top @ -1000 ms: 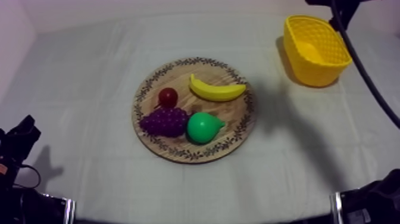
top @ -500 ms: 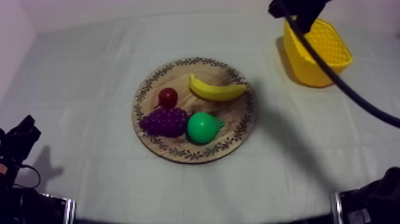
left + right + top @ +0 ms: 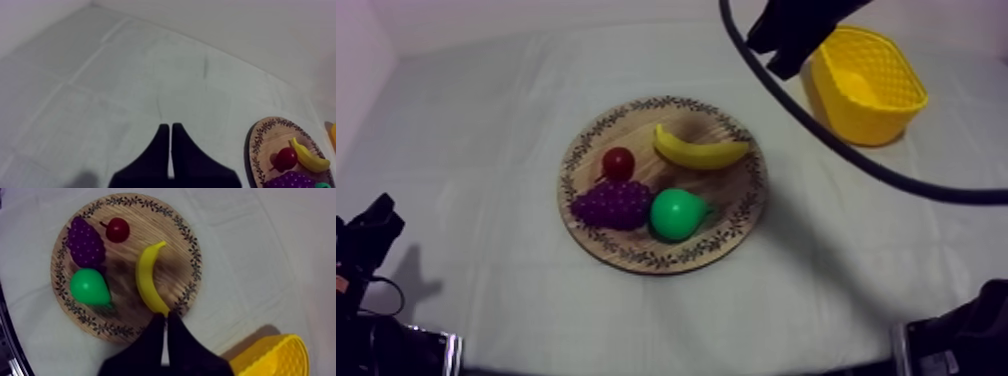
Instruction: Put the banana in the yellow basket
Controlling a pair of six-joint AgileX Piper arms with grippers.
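Yellow banana point(image 3: 699, 150) lying flat on the round board's point(image 3: 733, 192) far half; yellow basket point(image 3: 882, 60) upright, well apart, on the right

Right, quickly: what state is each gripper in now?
Left gripper: shut, holding nothing.
Right gripper: shut, holding nothing, high above the table.
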